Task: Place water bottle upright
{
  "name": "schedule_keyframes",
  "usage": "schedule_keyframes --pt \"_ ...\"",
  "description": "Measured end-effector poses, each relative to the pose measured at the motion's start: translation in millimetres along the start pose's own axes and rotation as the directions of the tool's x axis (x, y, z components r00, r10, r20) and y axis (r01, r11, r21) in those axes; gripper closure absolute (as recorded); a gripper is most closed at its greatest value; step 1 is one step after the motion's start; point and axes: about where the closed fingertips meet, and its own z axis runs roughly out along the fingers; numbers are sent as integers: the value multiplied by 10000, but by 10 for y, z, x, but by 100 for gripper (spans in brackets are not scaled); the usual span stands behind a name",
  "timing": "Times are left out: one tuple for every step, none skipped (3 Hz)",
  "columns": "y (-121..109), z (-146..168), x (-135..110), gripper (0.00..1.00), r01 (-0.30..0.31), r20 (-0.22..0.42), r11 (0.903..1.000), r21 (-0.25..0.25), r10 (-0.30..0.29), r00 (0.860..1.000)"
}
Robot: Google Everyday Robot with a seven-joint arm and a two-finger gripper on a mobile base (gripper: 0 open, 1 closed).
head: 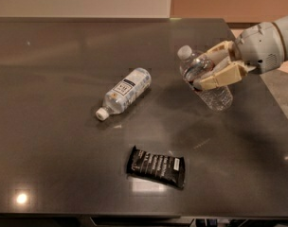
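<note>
The water bottle (215,94) is clear ribbed plastic with a white cap. It is tilted, cap up and to the left, base down to the right, lifted over the right part of the dark table (49,141). My gripper (211,69) comes in from the right edge and is shut on the bottle's upper middle, with tan fingers (222,76) on either side. The fingers hide the label band.
A second, smoother bottle (124,92) with a white label and black text lies on its side at the table's centre, cap to the lower left. A black snack bar wrapper (156,166) lies nearer the front edge. The table's right edge is close to the arm.
</note>
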Motion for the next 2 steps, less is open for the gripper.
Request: schedule_keyframes --pt "-30 -47 -34 100 -333 1254 9987 389 282 9917" --pt "-60 -93 -75 100 -557 2330 9963 660 389 9717"
